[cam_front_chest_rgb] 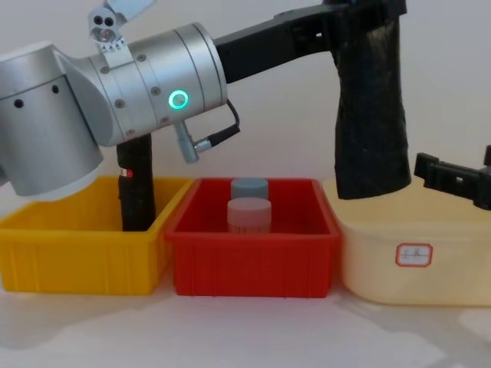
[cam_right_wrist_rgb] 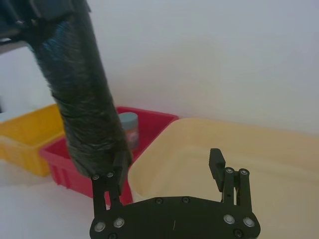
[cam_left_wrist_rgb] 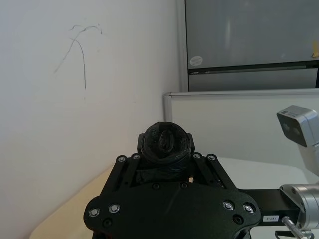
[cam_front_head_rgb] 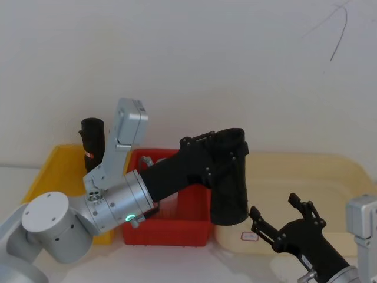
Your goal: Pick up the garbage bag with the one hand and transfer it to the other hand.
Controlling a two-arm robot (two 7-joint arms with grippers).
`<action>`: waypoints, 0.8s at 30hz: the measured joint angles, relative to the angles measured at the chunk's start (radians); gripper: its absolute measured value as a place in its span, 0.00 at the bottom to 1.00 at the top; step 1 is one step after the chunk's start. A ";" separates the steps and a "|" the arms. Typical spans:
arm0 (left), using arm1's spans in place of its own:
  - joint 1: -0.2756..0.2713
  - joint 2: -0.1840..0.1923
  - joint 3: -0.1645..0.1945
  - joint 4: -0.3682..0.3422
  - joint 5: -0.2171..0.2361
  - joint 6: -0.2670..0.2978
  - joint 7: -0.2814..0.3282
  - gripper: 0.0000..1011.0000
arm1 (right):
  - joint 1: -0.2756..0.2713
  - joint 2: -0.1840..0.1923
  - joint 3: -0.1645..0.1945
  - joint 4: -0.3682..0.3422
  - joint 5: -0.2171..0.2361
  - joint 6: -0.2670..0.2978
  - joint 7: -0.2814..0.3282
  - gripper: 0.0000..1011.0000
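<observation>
The garbage bag (cam_front_head_rgb: 230,194), a black crinkly roll, hangs upright in the air over the gap between the red bin and the cream bin. My left gripper (cam_front_head_rgb: 227,147) is shut on its upper part, and the roll's top end (cam_left_wrist_rgb: 166,142) sticks out between the fingers. From the side the garbage bag (cam_front_chest_rgb: 372,115) hangs with its lower end level with the bin rims. My right gripper (cam_front_head_rgb: 274,206) is open, low and to the right of the roll. Its near fingertip (cam_right_wrist_rgb: 119,162) sits right at the lower end of the garbage bag (cam_right_wrist_rgb: 82,94); nothing lies between its fingers.
A yellow bin (cam_front_chest_rgb: 69,253) on the left holds another black roll (cam_front_chest_rgb: 136,192) with a red mark. The red bin (cam_front_chest_rgb: 253,257) holds two small jars (cam_front_chest_rgb: 249,211). The cream bin (cam_front_chest_rgb: 414,261) lies below my right gripper. A white wall stands close behind.
</observation>
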 joint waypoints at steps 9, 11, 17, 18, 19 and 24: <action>-0.006 -0.001 0.010 0.013 -0.006 -0.004 0.001 0.37 | -0.005 0.028 0.005 -0.012 0.026 -0.001 0.074 0.99; -0.007 -0.001 0.013 0.015 -0.006 -0.004 0.002 0.37 | -0.006 0.033 0.005 -0.013 0.031 -0.002 0.089 0.99; -0.010 0.000 0.018 0.019 -0.008 -0.006 0.005 0.37 | -0.005 0.056 0.000 -0.015 0.051 -0.011 0.144 0.99; -0.010 0.000 0.019 0.019 -0.008 -0.006 0.006 0.37 | -0.004 0.059 -0.002 -0.015 0.053 -0.012 0.150 0.99; -0.011 0.001 0.020 0.019 -0.009 -0.007 0.007 0.37 | -0.004 0.060 -0.003 -0.016 0.055 -0.014 0.156 0.99; -0.011 0.004 0.023 0.019 -0.010 -0.008 0.012 0.37 | 0.001 0.072 -0.013 -0.018 0.068 -0.023 0.189 0.99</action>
